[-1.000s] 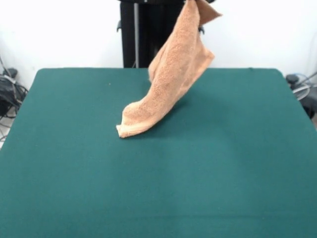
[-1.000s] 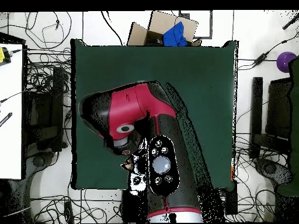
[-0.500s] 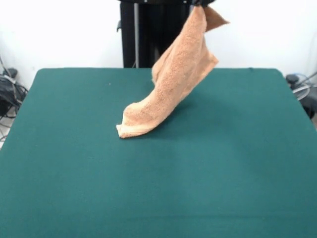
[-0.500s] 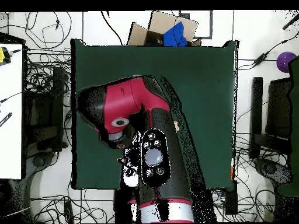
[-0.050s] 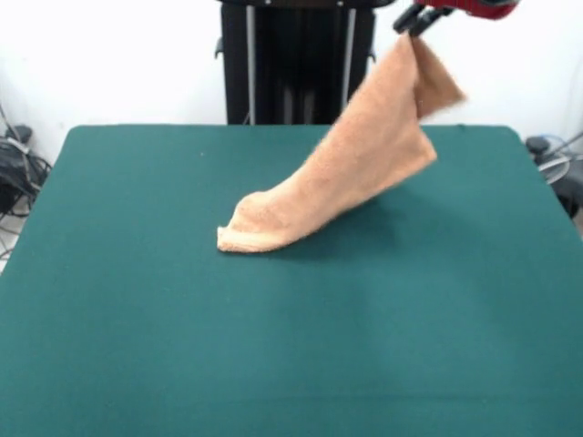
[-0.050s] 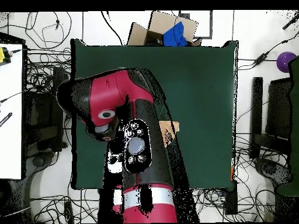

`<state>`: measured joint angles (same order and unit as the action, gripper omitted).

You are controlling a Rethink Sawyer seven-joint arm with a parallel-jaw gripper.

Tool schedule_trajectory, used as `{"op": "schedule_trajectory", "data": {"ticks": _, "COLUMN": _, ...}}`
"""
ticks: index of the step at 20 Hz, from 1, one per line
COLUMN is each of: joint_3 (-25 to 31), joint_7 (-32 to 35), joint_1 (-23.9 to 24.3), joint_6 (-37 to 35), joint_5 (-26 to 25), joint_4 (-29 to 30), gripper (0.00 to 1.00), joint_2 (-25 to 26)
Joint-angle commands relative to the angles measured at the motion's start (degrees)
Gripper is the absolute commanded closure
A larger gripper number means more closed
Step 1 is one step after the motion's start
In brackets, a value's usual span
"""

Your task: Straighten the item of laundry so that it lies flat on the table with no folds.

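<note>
The item of laundry [image 5: 351, 177], a light orange-tan towel, slants up from the table [image 5: 137, 319] toward the upper right in the front view. Its lower end [image 5: 246, 235] rests bunched on the green top left of centre. Its upper corner is pinched in my gripper [image 5: 417, 20], which is shut on it high over the table's far right part. A loose flap [image 5: 440, 84] hangs beside the grip. In the overhead view the red arm [image 6: 114, 99] covers the gripper and most of the towel. Only a small tan patch [image 6: 170, 130] shows on the table [image 6: 198, 76].
A cardboard box [image 6: 153, 30] with a blue object [image 6: 174, 35] sits just beyond the table's far edge in the overhead view. Cables lie on the floor on both sides. A purple ball [image 6: 286, 60] is off to the right and a white desk [image 6: 10, 111] to the left.
My gripper has moved right in the front view with the towel's corner. The towel now stretches lower and at a longer slant. Its lower end has stayed on the table.
</note>
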<state>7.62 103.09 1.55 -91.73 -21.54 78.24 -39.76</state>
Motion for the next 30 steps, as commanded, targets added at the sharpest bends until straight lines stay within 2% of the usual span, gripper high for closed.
{"op": "schedule_trajectory", "data": {"ticks": 1, "joint_3": -3.75, "joint_7": 18.2, "joint_1": -1.73, "joint_6": -1.75, "joint_5": 2.02, "joint_4": -0.1, "gripper": 0.0, "joint_2": 1.49}}
{"op": "schedule_trajectory", "data": {"ticks": 9, "joint_3": -4.96, "joint_7": 16.08, "joint_1": -1.5, "joint_6": 0.52, "joint_5": 2.54, "joint_4": 1.11, "gripper": 0.0, "joint_2": 0.77}}
{"op": "schedule_trajectory", "data": {"ticks": 17, "joint_3": -5.04, "joint_7": 8.36, "joint_1": 1.58, "joint_6": 1.15, "joint_5": 2.19, "joint_4": 1.46, "gripper": 0.0, "joint_2": -0.96}}
{"op": "schedule_trajectory", "data": {"ticks": 21, "joint_3": -3.19, "joint_7": 0.57, "joint_1": 5.9, "joint_6": 6.13, "joint_5": 2.46, "joint_4": 4.06, "gripper": 0.0, "joint_2": -3.09}}
{"op": "schedule_trajectory", "data": {"ticks": 24, "joint_3": -0.16, "joint_7": -7.11, "joint_1": 11.48, "joint_6": 16.96, "joint_5": 4.21, "joint_4": 8.8, "gripper": 0.0, "joint_2": -5.45}}
{"op": "schedule_trajectory", "data": {"ticks": 26, "joint_3": 1.13, "joint_7": -9.9, "joint_1": 14.38, "joint_6": 22.02, "joint_5": 4.58, "joint_4": 11.48, "gripper": 0.0, "joint_2": -6.45}}
{"op": "schedule_trajectory", "data": {"ticks": 30, "joint_3": 3.37, "joint_7": -13.49, "joint_1": 17.82, "joint_6": 25.03, "joint_5": 4.78, "joint_4": 13.44, "gripper": 0.0, "joint_2": -8.16}}
